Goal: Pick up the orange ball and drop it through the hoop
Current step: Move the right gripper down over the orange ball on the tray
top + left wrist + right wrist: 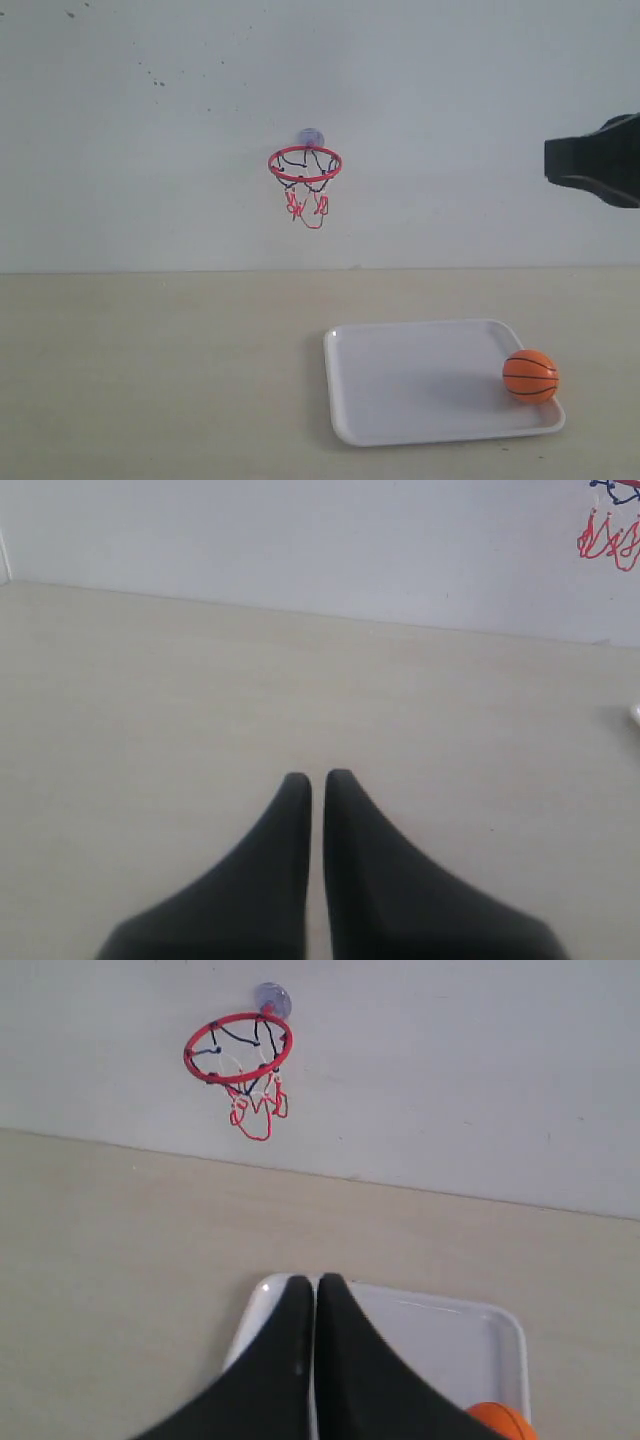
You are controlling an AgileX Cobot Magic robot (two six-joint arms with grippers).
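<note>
The orange ball (530, 375) with thin black seams lies in the right end of the white tray (420, 385). Only a sliver of the orange ball (500, 1422) shows in the right wrist view. The hoop (305, 165) with its red ring and string net hangs on the back wall from a greyish suction mount. My right gripper (316, 1282) is shut and empty, high above the tray (505, 1335), with the hoop (238, 1048) ahead. In the exterior view only a black part of that arm (600, 160) enters at the right edge. My left gripper (317, 778) is shut and empty over bare table.
The pale tabletop (160, 370) meets the white back wall behind the tray. A bit of the red net (610, 535) and a sliver of the tray's edge (636, 714) show at the side of the left wrist view.
</note>
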